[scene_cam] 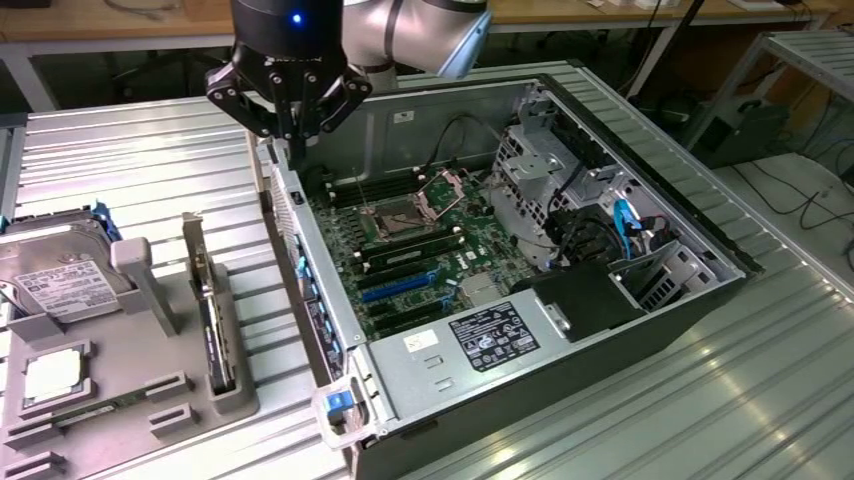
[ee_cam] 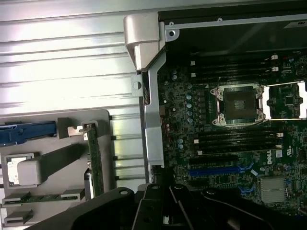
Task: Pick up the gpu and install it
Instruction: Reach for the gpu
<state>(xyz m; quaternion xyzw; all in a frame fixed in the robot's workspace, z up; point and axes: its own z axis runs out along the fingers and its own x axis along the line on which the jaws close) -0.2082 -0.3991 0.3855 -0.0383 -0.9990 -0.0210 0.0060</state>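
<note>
The gpu [scene_cam: 211,318] stands on edge in a slot of the grey holder tray [scene_cam: 160,400], its silver bracket at the far end. In the wrist view the gpu [ee_cam: 94,163] shows as a thin green-edged card in the same tray. My gripper [scene_cam: 296,148] hangs shut and holds nothing, above the rear corner of the open computer case [scene_cam: 534,350] on the exterior view's left. It is apart from the gpu and higher than it. The gripper [ee_cam: 168,211] body shows dark in the wrist view. Blue expansion slots [scene_cam: 398,288] lie on the motherboard [scene_cam: 427,215] inside the case.
The tray also holds a silver hard drive [scene_cam: 51,275], a processor chip [scene_cam: 54,375] and a memory stick [scene_cam: 94,410]. The case wall [scene_cam: 307,300] stands between tray and motherboard. Drive cages and cables [scene_cam: 587,220] crowd the case on the exterior view's right. Everything rests on a ribbed metal table [scene_cam: 134,150].
</note>
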